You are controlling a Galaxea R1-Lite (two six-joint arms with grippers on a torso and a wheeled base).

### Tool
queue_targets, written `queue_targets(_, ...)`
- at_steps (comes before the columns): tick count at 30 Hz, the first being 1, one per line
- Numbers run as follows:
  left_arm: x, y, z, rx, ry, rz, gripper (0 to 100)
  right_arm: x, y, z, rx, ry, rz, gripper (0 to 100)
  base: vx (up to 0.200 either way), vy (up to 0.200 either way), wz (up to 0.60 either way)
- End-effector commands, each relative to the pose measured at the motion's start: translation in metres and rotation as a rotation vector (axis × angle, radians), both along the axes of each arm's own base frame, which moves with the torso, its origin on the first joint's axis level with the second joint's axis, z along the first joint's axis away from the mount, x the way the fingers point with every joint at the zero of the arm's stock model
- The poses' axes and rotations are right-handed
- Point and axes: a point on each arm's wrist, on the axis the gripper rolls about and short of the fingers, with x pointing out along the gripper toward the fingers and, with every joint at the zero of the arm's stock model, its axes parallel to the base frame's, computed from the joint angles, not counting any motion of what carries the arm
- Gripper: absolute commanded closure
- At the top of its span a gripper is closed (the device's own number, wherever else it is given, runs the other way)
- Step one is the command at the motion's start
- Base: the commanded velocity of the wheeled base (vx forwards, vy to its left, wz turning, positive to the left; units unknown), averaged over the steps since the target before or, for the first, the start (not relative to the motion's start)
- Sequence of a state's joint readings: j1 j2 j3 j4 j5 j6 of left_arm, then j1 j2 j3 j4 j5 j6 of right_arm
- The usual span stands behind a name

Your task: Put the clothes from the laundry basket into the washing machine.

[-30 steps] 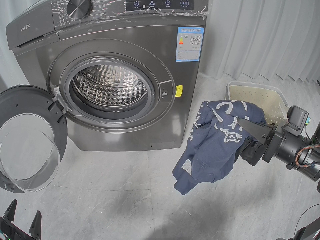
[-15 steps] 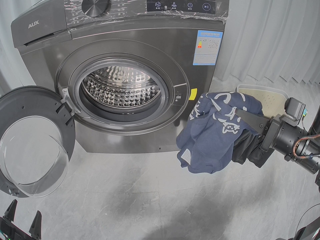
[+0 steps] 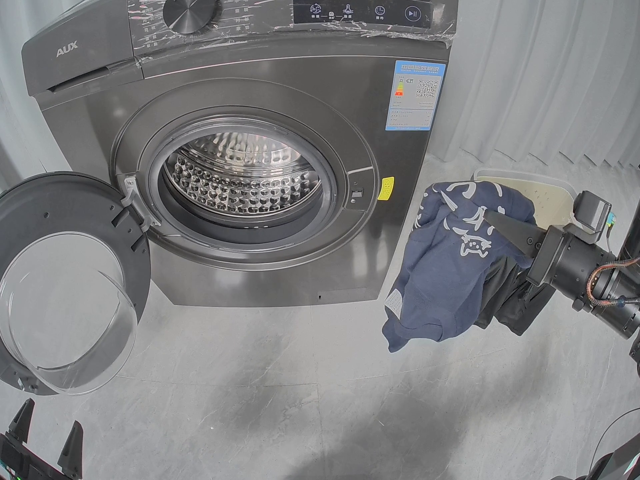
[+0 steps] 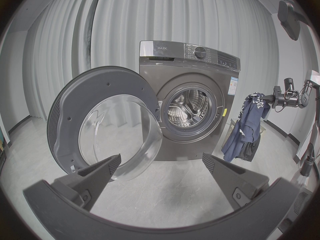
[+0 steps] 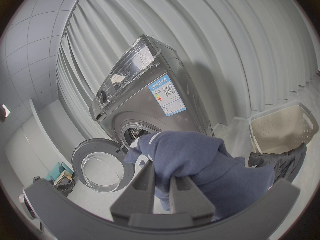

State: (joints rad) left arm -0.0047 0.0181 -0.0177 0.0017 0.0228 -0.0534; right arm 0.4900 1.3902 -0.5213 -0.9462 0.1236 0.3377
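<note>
My right gripper (image 3: 493, 220) is shut on a navy blue garment with white print (image 3: 453, 261), held in the air right of the grey washing machine (image 3: 267, 88). A black garment (image 3: 513, 298) hangs with it under the gripper. Behind them the cream laundry basket (image 3: 553, 198) stands on the floor. The washer's round door (image 3: 60, 281) is swung wide open to the left, and the steel drum (image 3: 240, 175) is bare. My left gripper (image 3: 43, 435) is low at the near left, open and holding nothing. In the right wrist view the right gripper (image 5: 161, 175) pinches the navy garment (image 5: 200, 160).
Pale curtains (image 3: 533, 61) hang behind the washer and basket. The grey tiled floor (image 3: 267, 381) in front of the machine is bare. The open door (image 4: 103, 117) juts out between my left gripper (image 4: 160, 157) and the drum opening (image 4: 190, 107).
The head camera shifted early on. Since half a second ago, the right gripper has drawn slightly right, and the hanging clothes have swung right, away from the washer front.
</note>
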Motion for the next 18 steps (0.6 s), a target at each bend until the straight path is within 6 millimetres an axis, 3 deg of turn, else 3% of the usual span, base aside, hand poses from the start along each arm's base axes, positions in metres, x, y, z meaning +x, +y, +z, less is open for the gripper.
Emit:
queue_targets(1,0.0003,0.0000,-0.0047,0.000,0.004,0.000,0,0.0004,-0.0018,-0.0015,0.002,0.008,-0.007,100,0.000,0.000,0.00)
queue_targets(6,0.0003,0.0000,-0.0047,0.000,0.004,0.000,0,-0.0007,-0.0023,-0.0025,0.001,0.011,-0.006,100,0.000,0.000,0.00)
queue_targets(12,0.0003,0.0000,-0.0047,0.000,0.004,0.002,0,0.0000,-0.0016,-0.0007,0.002,0.004,-0.003,100,0.000,0.000,0.60)
queue_targets(18,0.0003,0.0000,-0.0047,0.000,0.004,0.002,0,-0.0019,-0.0012,-0.0057,-0.011,0.017,-0.002,100,0.000,0.000,0.00)
